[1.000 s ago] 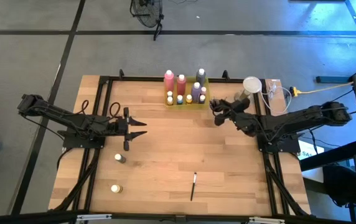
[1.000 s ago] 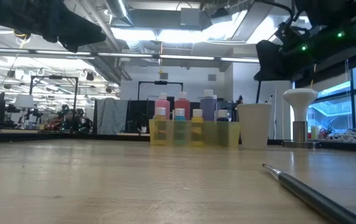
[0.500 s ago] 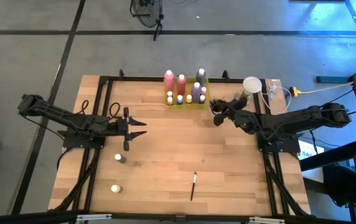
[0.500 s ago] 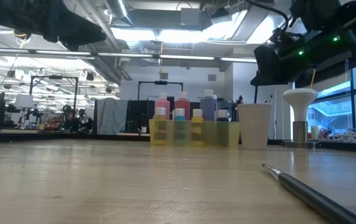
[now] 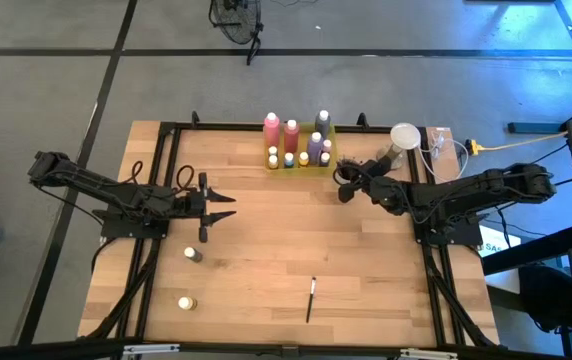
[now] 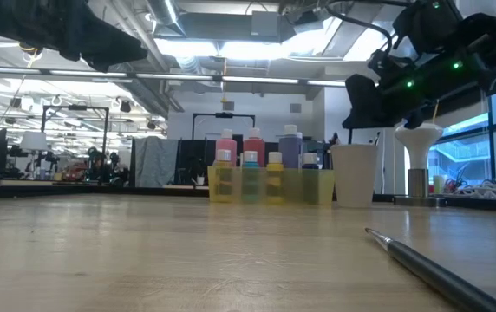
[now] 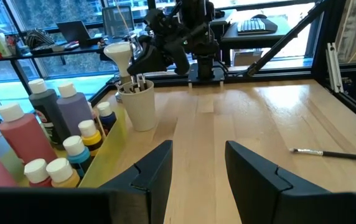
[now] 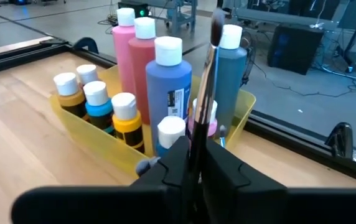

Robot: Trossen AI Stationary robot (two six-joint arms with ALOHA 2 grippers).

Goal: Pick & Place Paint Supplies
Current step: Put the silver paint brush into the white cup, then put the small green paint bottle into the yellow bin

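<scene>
Right wrist view: right end effector (image 8: 193,163) clamped on a paintbrush (image 8: 204,99) beside the yellow tray (image 8: 125,152). Looks light, stiff and thin, so probably slippery; hold mid-handle. Left end effector (image 7: 196,165) sits apart.

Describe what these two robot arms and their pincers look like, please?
Both arms are slim, black and jointed, with black cables looping beside them. The left gripper ends in two flat, angular dark fingers. The right gripper has the same blocky black fingers, and small green lights glow on its arm.
</scene>
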